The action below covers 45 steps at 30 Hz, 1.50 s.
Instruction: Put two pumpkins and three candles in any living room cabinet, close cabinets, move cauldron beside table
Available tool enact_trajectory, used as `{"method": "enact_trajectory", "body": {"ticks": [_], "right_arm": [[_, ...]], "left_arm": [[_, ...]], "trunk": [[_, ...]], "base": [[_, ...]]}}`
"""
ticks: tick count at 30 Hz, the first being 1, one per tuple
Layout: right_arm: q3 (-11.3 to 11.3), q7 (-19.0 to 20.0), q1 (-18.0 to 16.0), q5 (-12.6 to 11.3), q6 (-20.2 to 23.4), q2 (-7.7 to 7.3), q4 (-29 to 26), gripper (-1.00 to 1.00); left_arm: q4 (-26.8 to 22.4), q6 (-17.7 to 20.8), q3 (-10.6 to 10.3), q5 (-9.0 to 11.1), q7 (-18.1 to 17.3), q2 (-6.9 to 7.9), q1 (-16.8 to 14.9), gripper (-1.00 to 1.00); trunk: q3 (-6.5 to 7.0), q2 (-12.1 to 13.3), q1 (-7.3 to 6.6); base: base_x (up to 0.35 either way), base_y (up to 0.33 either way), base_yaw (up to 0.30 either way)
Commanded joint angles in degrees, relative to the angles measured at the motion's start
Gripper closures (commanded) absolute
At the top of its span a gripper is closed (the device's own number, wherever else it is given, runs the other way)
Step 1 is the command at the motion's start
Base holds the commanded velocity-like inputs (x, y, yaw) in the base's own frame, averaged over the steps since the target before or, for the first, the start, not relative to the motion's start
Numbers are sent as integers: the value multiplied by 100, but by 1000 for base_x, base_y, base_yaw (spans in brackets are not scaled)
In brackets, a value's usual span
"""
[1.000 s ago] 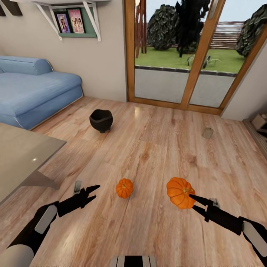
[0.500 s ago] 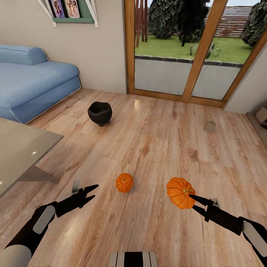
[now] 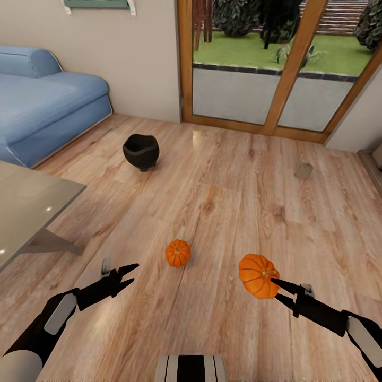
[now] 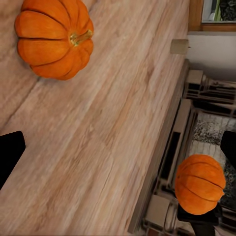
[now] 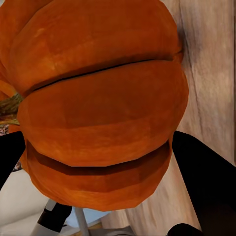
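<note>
Orange pumpkin (image 5: 98,98) hides cauldron (image 3: 140,151) from right wrist.

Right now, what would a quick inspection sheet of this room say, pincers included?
Surface: wooden plank floor; corner of a grey table beside the left arm.
Job's things: larger pumpkin held off the floor; smaller pumpkin on the floor between the arms; black cauldron standing apart from the table; one beige candle on the floor near the glass door.
Clutter: nothing seen.
Pincers: right pincer shut on the larger pumpkin; left pincer open, holding nothing.
Cables: nothing seen.
Surroundings: blue sofa, glass door onto a garden.
</note>
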Motion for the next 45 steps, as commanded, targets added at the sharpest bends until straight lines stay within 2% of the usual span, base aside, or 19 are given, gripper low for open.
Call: {"method": "enact_trajectory", "body": {"ticks": [1,8,11,14,45], "right_arm": [[-5,7,-1,-19,36,0,0,100],[-5,7,-2,-19,36,0,0,100],[-5,7,-3,-19,36,0,0,100],[-5,7,-3,-19,36,0,0,100],[-5,-2,-3,-10,27,0,5,100]], "left_arm": [[1,32,8,12,-11,2,-2,-100],[1,31,8,14,-28,6,-2,-100],[1,31,6,-6,-209,7,-2,-100],[1,31,7,-11,-247,8,-2,-100],[-2,31,6,-5,-305,69,-2,-100]], "trunk": [[-26,-3,1],[-182,-12,19],[-248,-16,27],[-314,-20,35],[-1001,-62,115]], "base": [[0,0,0],[0,0,0],[0,0,0],[0,0,0],[0,0,0]]}}
